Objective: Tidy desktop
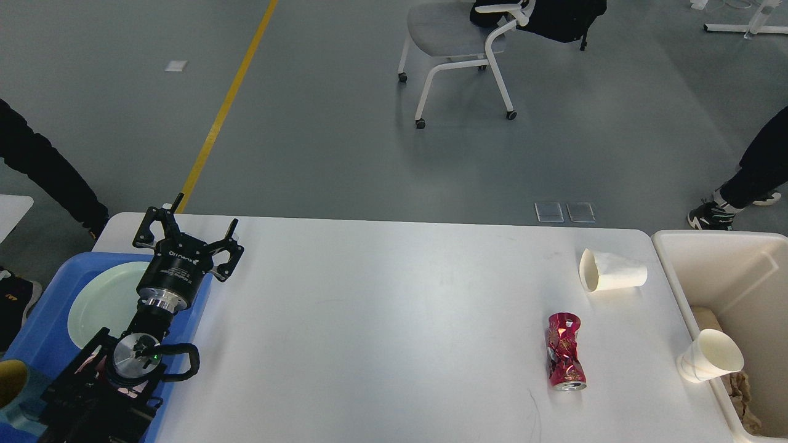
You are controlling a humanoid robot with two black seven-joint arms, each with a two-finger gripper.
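The white desktop [381,320] fills the lower half of the head view. On its right side a crushed red can [566,360] lies flat. Behind it a white paper cup [611,271] rests on its side, mouth to the left. A second paper cup [709,356] leans at the left wall of the cream bin [726,264]. My left gripper [204,215] is open and holds nothing, at the desktop's far left corner above the blue tray's edge. My right gripper is out of view.
A blue tray [46,332] at the left holds a pale green plate [101,301] and a yellow-lined cup [11,381]. Crumpled brown paper [742,394] lies in the bin. An office chair [462,43] and people's legs [748,178] are on the floor beyond.
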